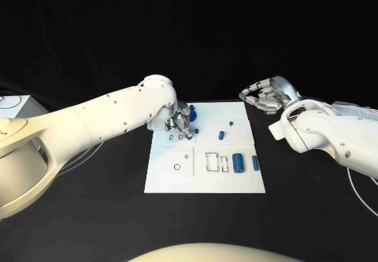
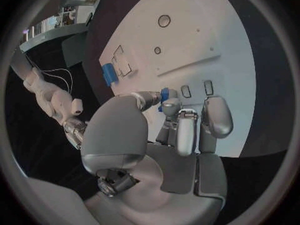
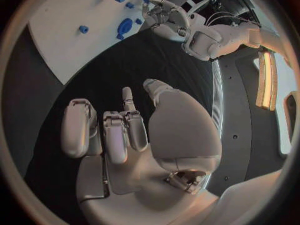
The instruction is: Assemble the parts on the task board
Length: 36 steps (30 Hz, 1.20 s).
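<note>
The left hand (image 1: 176,121) is pinching a small blue part (image 2: 164,95) directly above the task board's (image 1: 205,183) far-left slots (image 2: 196,89), while the right hand (image 1: 267,95) is waiting curled and empty off the board's far-right corner.

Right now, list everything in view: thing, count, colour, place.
task board: one, white, middle of the black table.
parts: several, blue; two cylinders upright in the picture near the board's right edge, a small peg and piece mid-board, one piece at the far left corner by the left hand.
table: one, black.
left hand: silver, over the board's far left, pinching a small blue part.
right hand: silver, fingers curled, off the board's far right corner.
</note>
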Motion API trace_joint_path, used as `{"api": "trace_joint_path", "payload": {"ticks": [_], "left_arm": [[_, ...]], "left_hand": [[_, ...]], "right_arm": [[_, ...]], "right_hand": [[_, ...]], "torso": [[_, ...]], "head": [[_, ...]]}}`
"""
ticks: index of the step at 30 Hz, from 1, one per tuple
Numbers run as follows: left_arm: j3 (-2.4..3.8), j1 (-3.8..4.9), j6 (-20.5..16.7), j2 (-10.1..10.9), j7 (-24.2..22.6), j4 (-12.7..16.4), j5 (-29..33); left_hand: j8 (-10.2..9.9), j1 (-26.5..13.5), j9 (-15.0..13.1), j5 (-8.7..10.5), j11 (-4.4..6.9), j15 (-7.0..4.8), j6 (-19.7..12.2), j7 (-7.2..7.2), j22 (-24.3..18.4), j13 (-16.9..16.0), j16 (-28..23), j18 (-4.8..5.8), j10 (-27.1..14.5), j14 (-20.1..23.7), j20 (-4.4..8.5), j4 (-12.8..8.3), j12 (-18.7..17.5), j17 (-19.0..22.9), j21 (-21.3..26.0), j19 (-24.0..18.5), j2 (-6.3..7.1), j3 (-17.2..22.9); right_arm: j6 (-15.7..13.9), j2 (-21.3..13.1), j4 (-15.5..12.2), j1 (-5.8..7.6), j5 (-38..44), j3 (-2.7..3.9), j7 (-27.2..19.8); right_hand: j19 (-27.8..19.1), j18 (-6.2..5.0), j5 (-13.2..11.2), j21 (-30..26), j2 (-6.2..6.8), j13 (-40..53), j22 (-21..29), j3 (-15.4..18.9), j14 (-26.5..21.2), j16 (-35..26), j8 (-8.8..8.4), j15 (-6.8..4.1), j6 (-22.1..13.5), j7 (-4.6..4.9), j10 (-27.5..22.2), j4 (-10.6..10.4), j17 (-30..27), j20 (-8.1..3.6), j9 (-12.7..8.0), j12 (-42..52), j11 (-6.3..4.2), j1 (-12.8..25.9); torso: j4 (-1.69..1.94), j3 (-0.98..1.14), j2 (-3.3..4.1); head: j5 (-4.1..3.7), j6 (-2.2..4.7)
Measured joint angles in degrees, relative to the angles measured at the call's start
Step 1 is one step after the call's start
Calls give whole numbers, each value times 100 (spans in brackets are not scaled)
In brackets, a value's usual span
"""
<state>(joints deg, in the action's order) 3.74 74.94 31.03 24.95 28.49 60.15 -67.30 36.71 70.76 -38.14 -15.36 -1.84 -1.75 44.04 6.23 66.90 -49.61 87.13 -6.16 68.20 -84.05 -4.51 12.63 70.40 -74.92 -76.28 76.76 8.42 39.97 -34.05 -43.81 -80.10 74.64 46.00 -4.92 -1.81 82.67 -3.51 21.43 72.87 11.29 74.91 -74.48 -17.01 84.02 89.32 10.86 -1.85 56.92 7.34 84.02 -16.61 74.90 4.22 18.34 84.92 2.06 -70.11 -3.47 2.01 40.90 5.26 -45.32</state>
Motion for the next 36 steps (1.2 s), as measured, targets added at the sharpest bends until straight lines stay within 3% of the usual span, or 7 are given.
{"api": "trace_joint_path", "payload": {"ticks": [19,21,25,29,31,33,36], "left_arm": [[1,0,-374,215,-43,227,308],[2,0,-461,286,-35,298,374],[2,0,-693,453,-24,476,508],[-2,0,-980,603,-13,638,641],[-11,0,-1092,654,-8,699,686],[-25,0,-1239,723,-3,782,744],[-37,-5,-1455,834,5,915,804]], "left_hand": [[405,-225,0,-152,105,-41,24,-25,71,-166,30,-1,168,-1,53,81,-23,0,-23,13,65,90],[444,-259,-1,-244,110,-60,32,-32,105,-207,30,-1,205,18,63,81,-23,0,-39,23,77,90],[511,-418,-1,-753,157,-95,104,-78,217,-312,74,94,360,11,124,78,-22,0,-132,85,145,87],[529,-542,-6,-1253,204,-124,187,-100,312,-387,73,94,473,-1,158,14,14,0,-200,163,186,24],[544,-572,-7,-1368,204,-144,198,-92,332,-388,74,94,473,19,163,9,14,0,-200,168,209,18],[558,-620,-453,-1520,218,-164,201,-95,359,-386,73,94,487,-1,188,-17,14,0,-238,193,182,-7],[558,-666,-456,-1637,234,-164,229,-100,386,-389,73,93,504,-1,194,-33,15,0,-238,198,228,-24]], "right_arm": [[94,-19,12,0,5,-2,66],[104,-26,14,0,6,-3,75],[117,-44,16,0,7,-4,88],[130,-65,18,0,8,-4,97],[134,-74,18,0,8,-4,99],[138,-87,19,0,9,-5,102],[141,-104,20,0,9,-6,106]], "right_hand": [[0,0,0,-21,1,0,8,0,0,0,0,0,0,0,0,0,0,0,2,0,0,-1],[0,0,0,-21,1,0,8,-1,0,0,0,0,0,0,0,0,0,0,5,0,0,-1],[0,0,0,-21,1,0,8,-1,0,0,0,0,1,0,0,0,0,0,5,0,0,-1],[0,0,0,-21,1,0,8,-1,0,0,0,0,1,0,0,0,0,0,4,0,0,-1],[0,0,0,-21,1,0,8,-1,0,0,0,0,1,0,0,0,0,0,4,0,0,-1],[0,0,0,-21,1,-1,8,-1,0,0,0,0,1,-1,0,0,0,0,4,0,0,-1],[0,0,0,-21,1,0,8,-1,0,0,0,0,1,0,0,0,0,0,4,0,0,-1]], "torso": [[1,8,0],[4,10,0],[8,17,0],[9,18,-2],[9,18,-2],[9,17,-3],[9,16,-3]], "head": [[32,-16],[37,-17],[42,-23],[51,-29],[52,-29],[57,-29],[69,-29]]}}
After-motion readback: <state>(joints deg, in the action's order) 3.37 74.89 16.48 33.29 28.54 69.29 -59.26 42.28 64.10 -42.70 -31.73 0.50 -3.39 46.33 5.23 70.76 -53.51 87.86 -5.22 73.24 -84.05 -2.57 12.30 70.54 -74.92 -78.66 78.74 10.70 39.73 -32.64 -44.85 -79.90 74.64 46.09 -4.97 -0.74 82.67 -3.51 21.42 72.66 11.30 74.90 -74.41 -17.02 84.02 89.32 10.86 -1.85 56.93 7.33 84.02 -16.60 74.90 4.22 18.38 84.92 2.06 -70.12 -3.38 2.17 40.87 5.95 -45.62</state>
